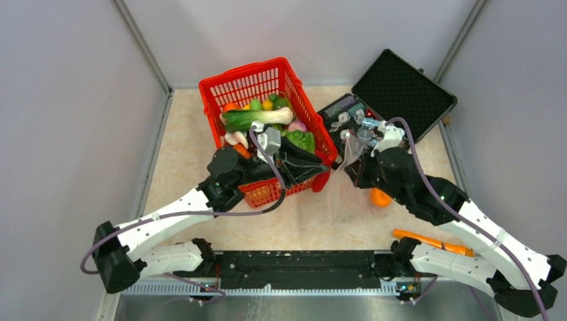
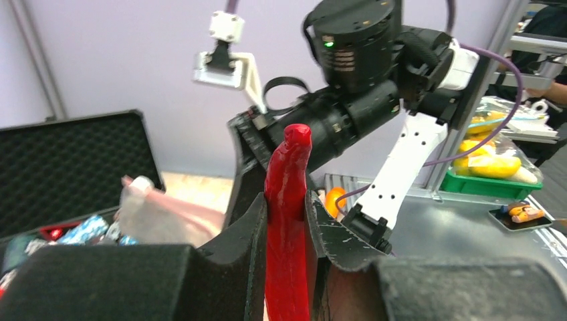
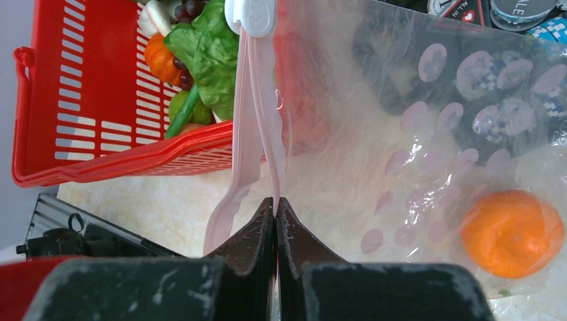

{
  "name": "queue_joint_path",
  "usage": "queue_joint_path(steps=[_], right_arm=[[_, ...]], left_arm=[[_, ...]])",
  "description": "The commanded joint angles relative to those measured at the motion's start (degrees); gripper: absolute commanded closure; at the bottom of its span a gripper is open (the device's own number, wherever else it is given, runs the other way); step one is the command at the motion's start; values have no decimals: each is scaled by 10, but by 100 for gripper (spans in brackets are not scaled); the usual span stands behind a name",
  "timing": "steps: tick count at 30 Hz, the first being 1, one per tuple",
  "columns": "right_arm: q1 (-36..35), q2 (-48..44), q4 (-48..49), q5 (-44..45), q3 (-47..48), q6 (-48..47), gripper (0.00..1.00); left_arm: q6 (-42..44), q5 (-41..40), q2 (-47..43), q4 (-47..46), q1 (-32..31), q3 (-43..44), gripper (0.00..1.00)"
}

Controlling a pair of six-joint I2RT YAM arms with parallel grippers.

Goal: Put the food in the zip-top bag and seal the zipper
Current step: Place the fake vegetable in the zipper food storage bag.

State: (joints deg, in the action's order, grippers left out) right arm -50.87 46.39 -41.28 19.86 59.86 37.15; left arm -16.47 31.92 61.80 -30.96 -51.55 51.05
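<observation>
One chili (image 2: 287,160) — in left claw (image 2: 286,200) (upright)

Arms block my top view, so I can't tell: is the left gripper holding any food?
Observer: Yes. The left gripper has its jaws shut on a red chili, held upright.
Operator: And the right one?
Observer: The right gripper pinches the bag by its pink zipper, jaws fully shut.
Operator: Where's the slider?
Observer: The white slider sits at the zipper's far end, away from the jaws.
</observation>
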Motion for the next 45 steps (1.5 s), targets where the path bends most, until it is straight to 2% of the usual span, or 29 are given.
queue_joint_path(steps=[1,6,9,17,23,26,28,31,33,35,37,39,45], right_arm=[[-1,12,36,-7,18,3,100],[0,17,34,-3,31,3,100],[0,15,36,-2,34,4,100],[0,1,39,-9,44,13,100],[-1,-18,4,13,70,21,100],[-1,-29,-10,27,82,23,100],[-1,-34,-19,35,90,22,100],[-1,-38,-35,46,103,21,100],[-1,-41,-43,58,109,19,100],[0,-44,-50,69,116,16,100],[-1,-47,-51,78,120,9,100],[0,-48,-54,87,122,0,100],[-1,-48,-76,126,131,-8,100]], left_arm=[[-11,-21,33,-157,-31,-22,100],[-28,-34,74,-221,-46,-30,100],[-23,-64,92,-242,-46,-46,100],[-47,-145,163,-373,-50,-96,100],[57,-202,162,-295,-76,-90,100],[82,-200,161,-258,-79,-76,99],[90,-188,165,-222,-81,-57,92],[102,-174,166,-151,-84,-27,87],[113,-170,166,-114,-85,-10,75],[117,-170,162,-82,-85,4,54],[119,-168,157,-63,-85,16,45],[120,-164,152,-39,-85,30,30],[142,-174,97,49,-85,56,11]])
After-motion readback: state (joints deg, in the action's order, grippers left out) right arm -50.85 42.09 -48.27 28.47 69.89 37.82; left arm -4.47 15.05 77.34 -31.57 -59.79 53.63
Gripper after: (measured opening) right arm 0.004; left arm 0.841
